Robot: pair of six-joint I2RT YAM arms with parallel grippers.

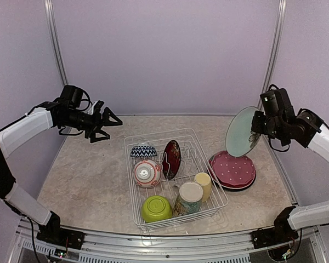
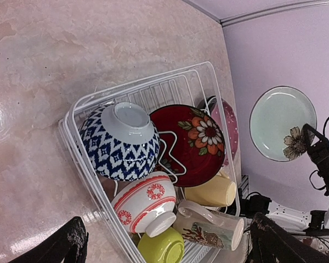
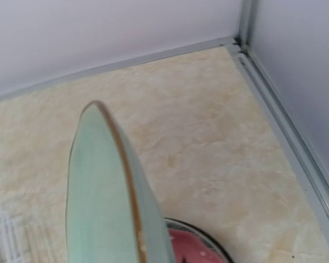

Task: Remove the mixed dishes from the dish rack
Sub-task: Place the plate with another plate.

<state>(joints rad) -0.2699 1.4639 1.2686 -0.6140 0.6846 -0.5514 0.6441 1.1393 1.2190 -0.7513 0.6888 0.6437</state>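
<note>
On the right side of the desk (image 1: 82, 181), just beside the dish rack (image 1: 156, 133), two pieces are already out: a pink dotted plate (image 1: 232, 169) lies flat on a dark plate (image 1: 238, 188), of which only the rim shows. Above that stack the right claw (image 1: 256, 131) is clenched on the edge of a teal plate (image 1: 242, 131), holding it nearly upright in the air and apart from the stack. So a third piece is clear of the rack but not yet set down.

Six pieces sit in the rack. At the far end a blue zigzag bowl (image 1: 143, 151) lies upside down, with a red-and-white patterned bowl (image 1: 147, 173) just in front of it and a lime green bowl (image 1: 156, 209) at the near corner. A red floral plate (image 1: 171, 159) stands on edge in the slots. A yellow cup (image 1: 203, 185) and a cream-teal mug (image 1: 188, 198) lie side by side, touching, at the near right.

The left claw (image 1: 114, 130) hangs released, jaws wide, over bare desk beyond the rack's far left corner, grasping nothing.

By my reckoning about a third of the job is done — the rest is mostly bowls and cups, probably fiddlier to grip than plate rims.
</note>
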